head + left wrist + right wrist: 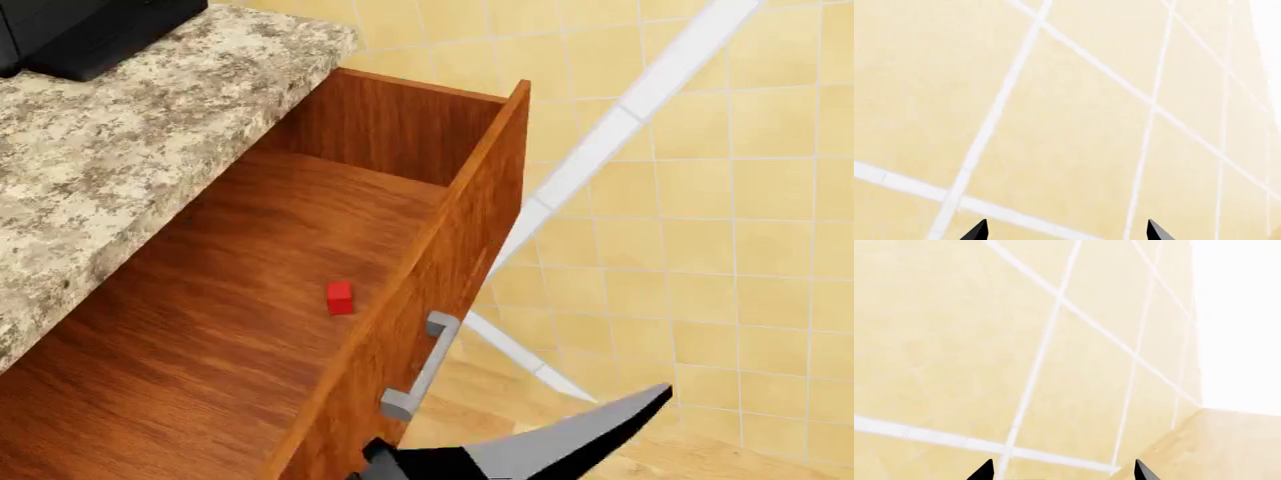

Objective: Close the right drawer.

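The wide reddish-brown wooden right drawer [254, 320], pulled fully out beside the speckled granite surface [120, 140], looks rigid and free-sliding, best pushed on its glossy front near the grey bar handle [420, 368]; both end effectors' tips stand apart, holding nothing.

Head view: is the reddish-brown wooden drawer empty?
No, a small red cube lies on the floor of the open reddish-brown wooden drawer.

Kitchen: granite counter [120, 130], tiled wall [694, 200]

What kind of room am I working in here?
Probably a kitchen: a speckled granite-look countertop, an open wooden drawer with a grey bar handle beneath it, and pale yellow tiles.
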{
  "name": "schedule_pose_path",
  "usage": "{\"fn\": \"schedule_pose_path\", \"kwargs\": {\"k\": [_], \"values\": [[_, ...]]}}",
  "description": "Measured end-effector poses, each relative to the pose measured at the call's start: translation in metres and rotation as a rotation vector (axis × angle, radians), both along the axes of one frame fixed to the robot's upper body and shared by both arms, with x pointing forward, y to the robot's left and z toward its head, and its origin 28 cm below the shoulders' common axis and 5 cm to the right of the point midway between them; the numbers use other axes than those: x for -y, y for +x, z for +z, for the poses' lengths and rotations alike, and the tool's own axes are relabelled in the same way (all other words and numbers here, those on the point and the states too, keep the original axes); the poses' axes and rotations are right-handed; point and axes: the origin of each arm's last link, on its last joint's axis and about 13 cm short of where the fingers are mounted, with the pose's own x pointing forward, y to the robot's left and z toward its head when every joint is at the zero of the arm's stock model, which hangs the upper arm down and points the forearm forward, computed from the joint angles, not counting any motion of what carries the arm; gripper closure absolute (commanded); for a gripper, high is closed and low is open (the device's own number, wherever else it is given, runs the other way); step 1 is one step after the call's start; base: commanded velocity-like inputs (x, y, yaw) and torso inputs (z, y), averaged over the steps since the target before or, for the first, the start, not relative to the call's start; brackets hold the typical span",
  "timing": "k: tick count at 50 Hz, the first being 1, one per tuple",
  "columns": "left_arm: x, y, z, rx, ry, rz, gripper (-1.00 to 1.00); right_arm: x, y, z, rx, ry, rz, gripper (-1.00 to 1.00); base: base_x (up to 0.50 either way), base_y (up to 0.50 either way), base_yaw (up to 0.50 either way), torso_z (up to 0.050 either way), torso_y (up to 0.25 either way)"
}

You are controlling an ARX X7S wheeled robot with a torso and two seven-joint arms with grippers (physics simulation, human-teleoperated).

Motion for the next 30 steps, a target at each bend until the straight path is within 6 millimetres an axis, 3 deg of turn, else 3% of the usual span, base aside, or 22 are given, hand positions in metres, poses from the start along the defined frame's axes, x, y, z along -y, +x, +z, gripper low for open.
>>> {"fn": "schedule_pose_path", "kwargs": {"k": [6,14,20,30], "values": [[0.012,-0.032,-0.063,-0.061,-0.047,-0.041,-1.0,0.002,-0.005,-0.005,0.014,0.017,-0.026,-1.0,0.0,0.0,0.0,0.0,0.0],[0.023,-0.065,-0.102,-0.178,0.037,0.002,-1.0,0.004,-0.006,-0.012,0.024,0.03,-0.055,-1.0,0.0,0.0,0.0,0.0,0.0],[0.031,-0.065,-0.123,-0.246,0.107,0.013,-1.0,0.004,-0.005,-0.019,0.021,0.039,-0.07,-1.0,0.0,0.0,0.0,0.0,0.0],[0.037,-0.047,-0.145,-0.302,0.185,0.029,-1.0,0.001,-0.002,-0.024,0.011,0.043,-0.061,-1.0,0.0,0.0,0.0,0.0,0.0]]}}
